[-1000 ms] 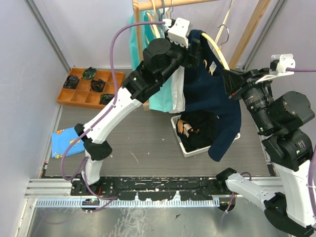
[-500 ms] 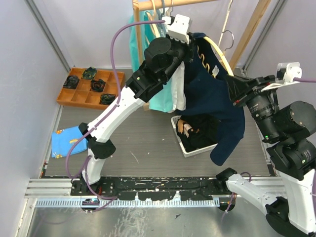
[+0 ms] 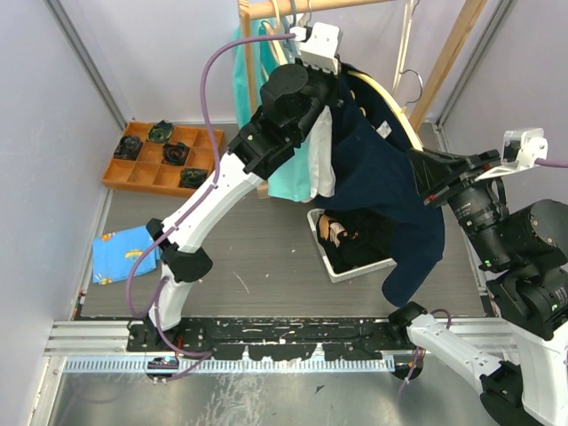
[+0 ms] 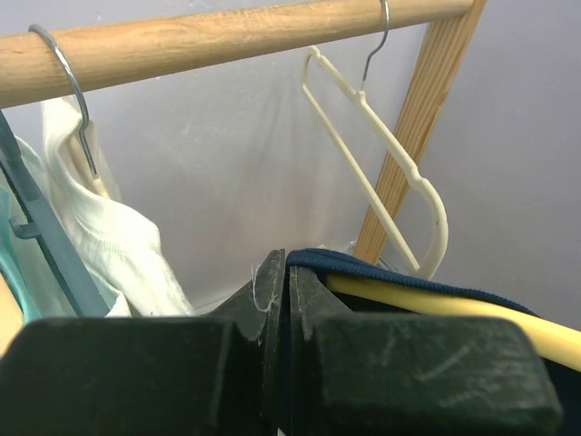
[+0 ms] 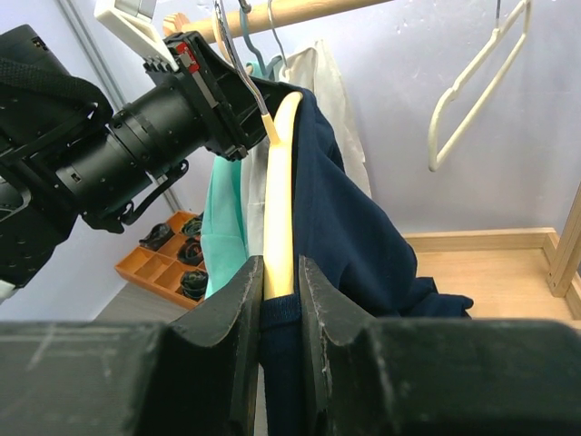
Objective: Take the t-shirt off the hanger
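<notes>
A navy t-shirt [image 3: 382, 177] hangs on a cream hanger [image 3: 388, 96] below the wooden rail [image 3: 302, 7]. High at the shirt's shoulder, my left gripper [image 3: 335, 75] is shut, with a thin fold of the navy collar edge [image 4: 363, 262] pinched between its fingers [image 4: 286, 272]. The hanger's arm [image 4: 436, 304] runs just to the right of them. On the shirt's right side, my right gripper [image 3: 415, 170] is shut on the hanger's arm [image 5: 280, 200]. The shirt's ribbed edge [image 5: 280, 313] is caught between the same fingers, and navy cloth [image 5: 345, 218] drapes to their right.
A teal garment [image 3: 284, 177] and a white one [image 3: 321, 169] hang on the rail left of the shirt. An empty cream hanger [image 3: 406, 44] hangs to the right. A white bin [image 3: 333, 266] of dark clothes sits below. An orange tray [image 3: 133, 173] and a blue cloth [image 3: 124, 253] lie far left.
My left gripper's jaws have closed onto the shirt's collar edge. My right arm has moved slightly toward the front of the cell, and the hanger and shirt hang much as before.
</notes>
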You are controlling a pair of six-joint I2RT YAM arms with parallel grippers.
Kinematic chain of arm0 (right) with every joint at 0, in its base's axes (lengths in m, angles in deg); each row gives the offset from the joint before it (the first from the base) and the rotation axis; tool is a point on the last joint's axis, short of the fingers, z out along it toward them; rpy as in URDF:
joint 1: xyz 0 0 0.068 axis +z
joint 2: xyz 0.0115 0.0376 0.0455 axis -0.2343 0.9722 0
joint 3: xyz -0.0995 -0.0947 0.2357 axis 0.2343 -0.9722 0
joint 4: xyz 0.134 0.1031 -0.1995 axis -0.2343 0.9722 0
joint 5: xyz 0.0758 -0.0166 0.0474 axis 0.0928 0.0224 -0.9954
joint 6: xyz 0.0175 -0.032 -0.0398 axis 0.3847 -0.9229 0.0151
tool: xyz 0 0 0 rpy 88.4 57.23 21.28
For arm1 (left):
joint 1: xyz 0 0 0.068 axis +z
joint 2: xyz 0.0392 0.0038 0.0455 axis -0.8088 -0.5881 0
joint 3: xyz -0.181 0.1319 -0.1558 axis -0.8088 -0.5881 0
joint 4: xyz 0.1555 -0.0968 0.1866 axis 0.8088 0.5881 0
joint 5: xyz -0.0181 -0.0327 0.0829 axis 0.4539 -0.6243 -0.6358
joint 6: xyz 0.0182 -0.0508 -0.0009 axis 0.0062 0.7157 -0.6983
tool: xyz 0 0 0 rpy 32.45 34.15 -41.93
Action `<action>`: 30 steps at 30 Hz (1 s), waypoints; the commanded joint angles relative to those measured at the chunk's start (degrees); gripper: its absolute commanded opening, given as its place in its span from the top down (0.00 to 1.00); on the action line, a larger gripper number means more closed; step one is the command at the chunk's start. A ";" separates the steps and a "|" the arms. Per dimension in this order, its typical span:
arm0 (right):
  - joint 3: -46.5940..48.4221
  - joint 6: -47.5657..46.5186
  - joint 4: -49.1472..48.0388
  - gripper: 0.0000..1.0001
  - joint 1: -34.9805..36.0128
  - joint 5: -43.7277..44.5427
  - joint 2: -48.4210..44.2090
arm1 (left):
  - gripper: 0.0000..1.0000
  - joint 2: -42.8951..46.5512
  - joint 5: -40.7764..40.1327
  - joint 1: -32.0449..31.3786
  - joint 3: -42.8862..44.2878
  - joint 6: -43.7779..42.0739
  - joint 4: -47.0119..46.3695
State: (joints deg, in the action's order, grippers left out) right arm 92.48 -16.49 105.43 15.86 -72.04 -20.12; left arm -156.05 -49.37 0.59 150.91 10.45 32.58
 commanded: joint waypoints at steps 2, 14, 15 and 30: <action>1.44 -0.59 -5.53 0.99 0.00 -0.71 -3.03 | 0.92 -1.90 -4.21 1.67 3.52 -2.42 0.04; 3.75 -1.36 -4.67 0.99 0.01 -0.91 -5.58 | 0.91 -4.18 -5.09 3.44 3.19 -0.91 2.02; 3.94 -1.50 -4.65 0.99 0.01 -0.94 -5.73 | 0.91 -4.43 -5.10 3.59 3.21 -0.67 2.29; 7.21 -2.06 -3.48 0.99 -0.03 -1.62 -5.94 | 0.90 -6.20 -3.62 5.31 2.97 2.67 4.65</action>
State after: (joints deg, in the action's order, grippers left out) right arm 94.34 -18.20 110.04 15.86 -72.31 -22.87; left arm -160.03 -48.04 1.67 152.88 12.66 34.53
